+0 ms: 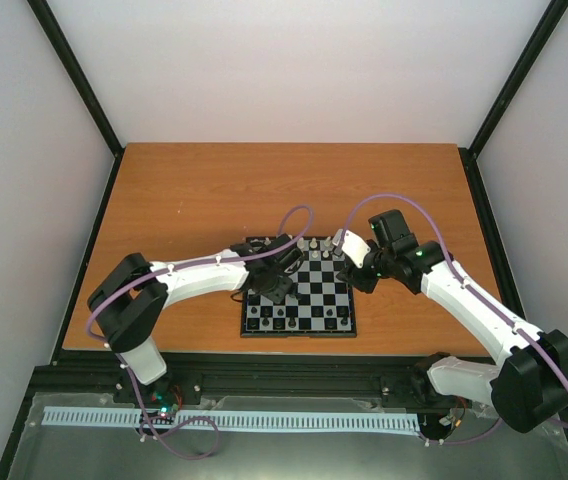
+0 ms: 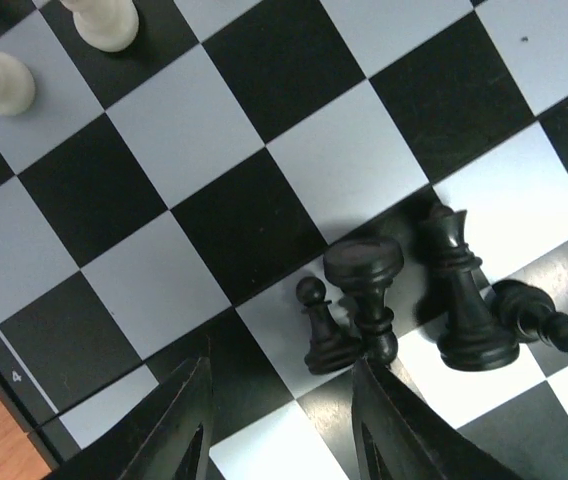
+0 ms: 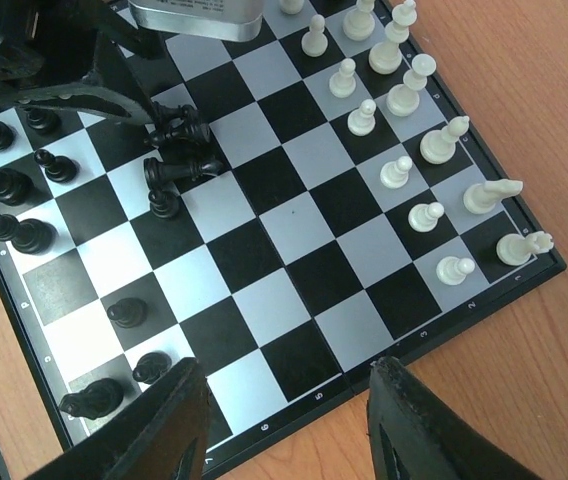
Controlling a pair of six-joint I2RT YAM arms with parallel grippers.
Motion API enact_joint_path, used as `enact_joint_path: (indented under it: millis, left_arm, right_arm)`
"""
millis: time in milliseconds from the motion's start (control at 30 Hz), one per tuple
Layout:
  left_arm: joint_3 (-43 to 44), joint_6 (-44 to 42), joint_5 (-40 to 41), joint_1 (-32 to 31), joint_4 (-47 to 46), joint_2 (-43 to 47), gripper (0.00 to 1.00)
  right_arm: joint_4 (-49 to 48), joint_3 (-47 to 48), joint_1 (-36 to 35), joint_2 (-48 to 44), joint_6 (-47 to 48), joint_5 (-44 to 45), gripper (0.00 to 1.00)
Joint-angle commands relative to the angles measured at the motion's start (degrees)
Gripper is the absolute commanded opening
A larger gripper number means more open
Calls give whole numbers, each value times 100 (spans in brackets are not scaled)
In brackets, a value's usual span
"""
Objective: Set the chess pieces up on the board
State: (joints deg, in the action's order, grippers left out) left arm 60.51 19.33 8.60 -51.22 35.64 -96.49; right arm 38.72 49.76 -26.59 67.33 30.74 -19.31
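board [image 1: 299, 333]: small checkered square, black and silver-grey, thin black rim. it lies flat at the near middle of the desk [image 1: 214, 190], between the two arms, its edges parallel to the desk edges. white pieces [image 1: 312, 245] stand along the far side, black pieces [image 1: 282, 320] along the near side.

left wrist view: four black pieces bunch on adjoining squares. a pawn [image 2: 316, 335], a piece [image 2: 364, 285] touching it and a taller piece [image 2: 464, 295] lie on their sides. a fourth piece [image 2: 542, 322] stands upright next to the taller one.

writing: a small white numeral [image 2: 16, 377] on the rim reads "4". other rim marks in the right wrist view are numerals too.

left pincer [image 2: 279, 400]: low over the board, fingers parted with board squares visible between them, nothing gripped. the bunched pieces sit just beyond the fingertips.

right pincer [image 3: 289, 400]: above the board's edge, fingers wide apart, holding nothing.

surroundings: orange-brown wood-grain desk, white wall panels, black frame posts. a black rail and a pale slotted strip [image 1: 234, 418] run along the near edge. purple cables follow the white arms.
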Motion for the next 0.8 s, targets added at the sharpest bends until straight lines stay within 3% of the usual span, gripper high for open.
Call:
enact_joint_path:
  millis: [0,767]
  left_arm:
    - [270,130,150,-11,-181,-125,42]
    - [506,308,337,-2,260,-707,34]
  right_arm:
    - [-102,-27,57,76,-4,-54,44]
    - [-6,-19,57,213,56,-143,44]
